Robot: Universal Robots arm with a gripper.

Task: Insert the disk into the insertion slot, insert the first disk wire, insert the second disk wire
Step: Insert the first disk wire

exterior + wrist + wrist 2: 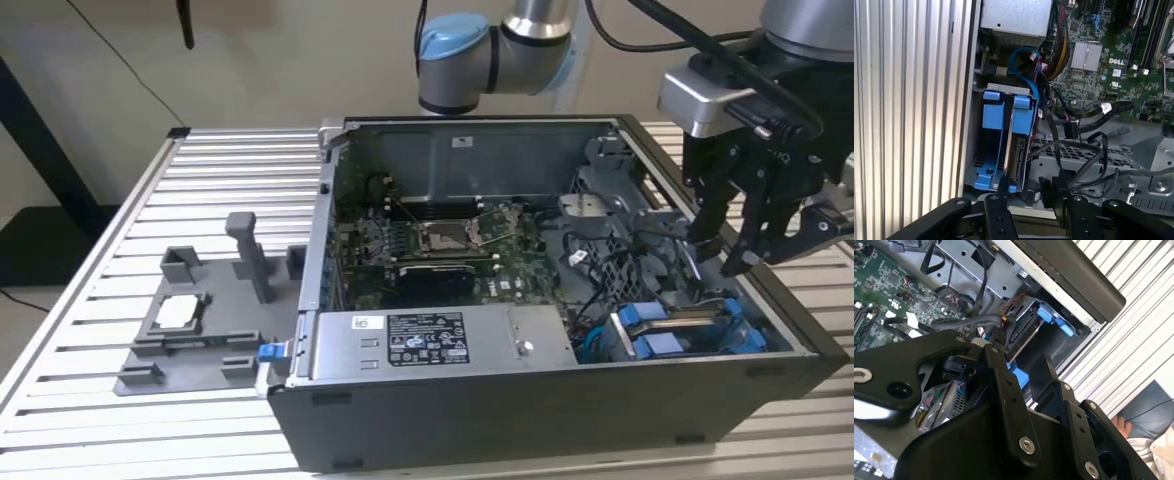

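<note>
In the exterior view, the open case [534,420] lay on the slatted desk [214,160], and the fingers [750,240] hung inside it along the edge on the exterior view's right. They were spread apart with nothing between them. The disk [687,325] stood on edge just below them in the case's near corner on that side, beside the power supply [441,340].

In the second wrist view, the fingers [1001,380] showed a clear gap. A grey cable [979,320] ended just beside one tip, and whether it touched could not be told.

In the first wrist view, the disk [1016,135] sat in the slot [988,145] against the case wall, its connector end facing the parted fingers [1046,187] – close, gripping nothing. Loose black cables [1089,110] lay beside it.
</note>
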